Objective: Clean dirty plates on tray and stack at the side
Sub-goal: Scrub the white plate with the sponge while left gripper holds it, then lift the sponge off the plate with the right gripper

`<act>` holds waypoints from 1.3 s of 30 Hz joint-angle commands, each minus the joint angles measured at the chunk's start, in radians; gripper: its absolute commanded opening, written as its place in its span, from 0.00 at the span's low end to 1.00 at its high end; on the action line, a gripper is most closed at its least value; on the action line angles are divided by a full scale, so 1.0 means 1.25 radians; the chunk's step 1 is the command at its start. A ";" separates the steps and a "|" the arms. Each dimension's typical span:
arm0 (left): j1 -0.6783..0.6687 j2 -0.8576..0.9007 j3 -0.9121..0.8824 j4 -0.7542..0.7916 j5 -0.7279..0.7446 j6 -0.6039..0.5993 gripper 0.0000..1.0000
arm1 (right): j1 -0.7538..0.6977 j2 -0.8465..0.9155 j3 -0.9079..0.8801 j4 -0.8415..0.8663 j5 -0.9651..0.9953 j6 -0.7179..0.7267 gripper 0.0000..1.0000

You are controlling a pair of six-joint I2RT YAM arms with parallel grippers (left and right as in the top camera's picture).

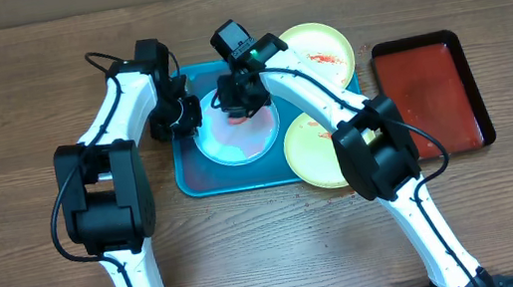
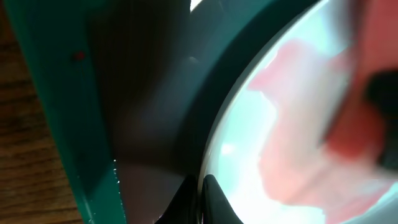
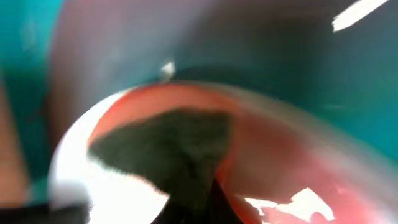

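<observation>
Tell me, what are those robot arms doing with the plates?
The right gripper presses a dark wad onto the mint-rimmed plate in the blue tray, where pink-red smears show. The left gripper sits at that plate's left edge, probably steadying it. Two yellow-green plates, both red-smeared, lie at the tray's right side, not yet cleaned.

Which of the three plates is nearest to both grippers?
The mint-blue rimmed plate, with the left gripper and right gripper at it. The yellow-green rimmed plates lie farther right.
</observation>
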 commanded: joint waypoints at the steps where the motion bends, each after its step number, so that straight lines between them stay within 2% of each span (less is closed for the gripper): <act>1: -0.005 0.008 0.005 0.005 0.008 0.004 0.04 | 0.040 0.061 -0.014 -0.036 -0.266 -0.062 0.04; 9: -0.005 0.008 0.005 0.008 0.008 0.004 0.04 | 0.046 0.060 -0.008 -0.225 -0.249 -0.126 0.04; 11: -0.005 0.008 0.005 0.008 0.008 0.004 0.04 | 0.035 0.058 -0.008 -0.267 -0.195 -0.126 0.04; 18: -0.005 0.008 0.005 0.014 0.007 0.004 0.04 | -0.005 0.020 0.024 -0.383 0.167 -0.051 0.04; 21: -0.005 0.008 0.005 0.023 0.005 0.004 0.04 | -0.014 -0.020 0.032 -0.380 0.232 -0.052 0.04; 26: -0.004 0.002 0.008 0.023 -0.007 0.004 0.04 | -0.024 -0.098 0.056 -0.362 0.228 -0.060 0.04; 31: -0.001 -0.036 0.008 0.016 -0.029 0.010 0.04 | -0.044 -0.189 0.095 -0.360 0.157 -0.089 0.04; 39: 0.000 -0.193 0.008 -0.012 -0.166 0.016 0.04 | -0.149 -0.353 0.111 -0.366 0.081 -0.103 0.04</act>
